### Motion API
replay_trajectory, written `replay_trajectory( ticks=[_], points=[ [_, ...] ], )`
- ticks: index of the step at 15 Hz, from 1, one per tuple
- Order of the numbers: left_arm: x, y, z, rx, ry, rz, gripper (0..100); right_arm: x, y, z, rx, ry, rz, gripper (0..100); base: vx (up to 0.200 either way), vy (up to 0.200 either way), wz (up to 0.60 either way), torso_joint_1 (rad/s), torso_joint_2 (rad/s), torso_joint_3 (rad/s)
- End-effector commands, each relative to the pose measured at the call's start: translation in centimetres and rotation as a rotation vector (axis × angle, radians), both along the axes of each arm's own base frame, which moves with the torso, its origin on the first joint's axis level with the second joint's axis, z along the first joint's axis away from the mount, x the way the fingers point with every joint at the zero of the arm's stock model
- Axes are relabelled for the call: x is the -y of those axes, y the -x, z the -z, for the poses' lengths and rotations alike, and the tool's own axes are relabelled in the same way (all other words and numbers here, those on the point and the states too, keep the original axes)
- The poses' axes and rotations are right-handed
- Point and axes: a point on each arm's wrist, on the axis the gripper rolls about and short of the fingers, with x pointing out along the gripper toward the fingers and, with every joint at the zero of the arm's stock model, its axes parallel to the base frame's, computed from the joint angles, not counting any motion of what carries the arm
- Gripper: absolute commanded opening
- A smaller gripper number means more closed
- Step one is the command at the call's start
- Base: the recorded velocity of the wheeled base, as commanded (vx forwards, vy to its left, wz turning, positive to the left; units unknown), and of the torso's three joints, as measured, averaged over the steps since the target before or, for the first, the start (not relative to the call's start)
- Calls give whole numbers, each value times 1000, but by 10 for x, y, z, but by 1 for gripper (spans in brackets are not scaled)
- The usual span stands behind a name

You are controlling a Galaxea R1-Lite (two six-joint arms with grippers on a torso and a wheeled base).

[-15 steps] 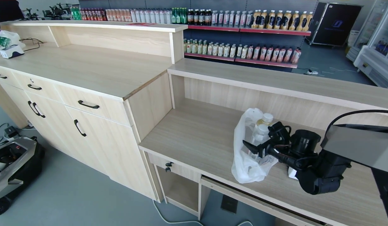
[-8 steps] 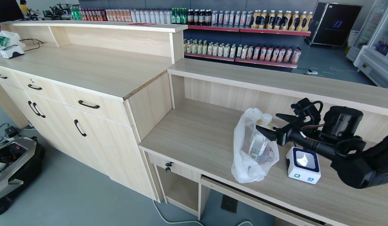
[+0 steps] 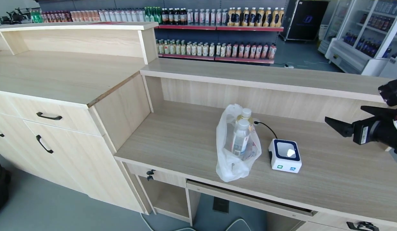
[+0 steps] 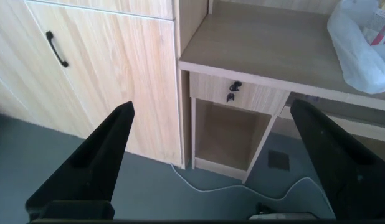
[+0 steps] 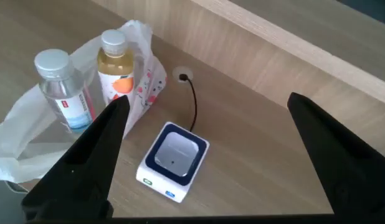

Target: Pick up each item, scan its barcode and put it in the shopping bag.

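Our right gripper (image 3: 344, 113) hangs wide open and empty above the surface (image 3: 185, 141), well to the right of the scanner (image 3: 285, 155). The left gripper (image 4: 211, 104) is also spread and holds nothing, low in front of the cabinet. Two bottles (image 3: 241, 139) stand in the bag (image 3: 232, 163) just beside the scanner, so we judge the bagging done or nearly so.

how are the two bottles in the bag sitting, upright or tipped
Upright: the clear bottle and the yellow bottle both stand in the shopping bag, tops up.
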Motion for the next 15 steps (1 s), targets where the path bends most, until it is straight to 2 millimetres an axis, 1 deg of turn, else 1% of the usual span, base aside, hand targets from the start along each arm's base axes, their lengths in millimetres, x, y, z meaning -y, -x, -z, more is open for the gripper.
replay_trajectory(
  ticks=[1,3,4,5,7,8,9,10,11,12,13,15],
  points=[
    [0,0,0,1,0,0,100,2,38,-32,70,-33,87,100,0,0,-600,-76,124,66],
    [0,0,0,1,0,0,100,1,59,-40,71,-47,171,100,0,0,-600,-24,44,27],
    [0,0,0,1,0,0,100,-1,72,-42,99,-64,168,100,0,0,0,0,0,0],
    [0,0,0,1,0,0,100,-2,85,-37,106,-91,168,100,0,0,0,0,0,0],
    [0,0,0,1,0,0,100,-6,113,-19,107,-101,151,100,0,0,0,0,0,0],
    [0,0,0,1,0,0,100,-8,131,0,85,-106,120,100,0,0,0,0,0,0],
    [0,0,0,1,0,0,100,-11,150,26,56,-114,93,100,0,0,0,0,0,0],
    [0,0,0,1,0,0,100,-12,162,43,40,-117,85,100,0,0,0,0,0,0],
    [0,0,0,1,0,0,100,-15,184,69,39,-124,66,100,0,0,0,0,0,0],
    [0,0,0,1,0,0,100,-16,193,81,46,-132,40,100,0,0,0,0,0,0],
    [0,0,0,1,0,0,100,-18,212,95,71,-151,20,100,0,0,0,0,0,0],
    [0,0,0,1,0,0,100,-19,231,113,54,-187,22,100,0,0,0,0,0,0]
  ],
)
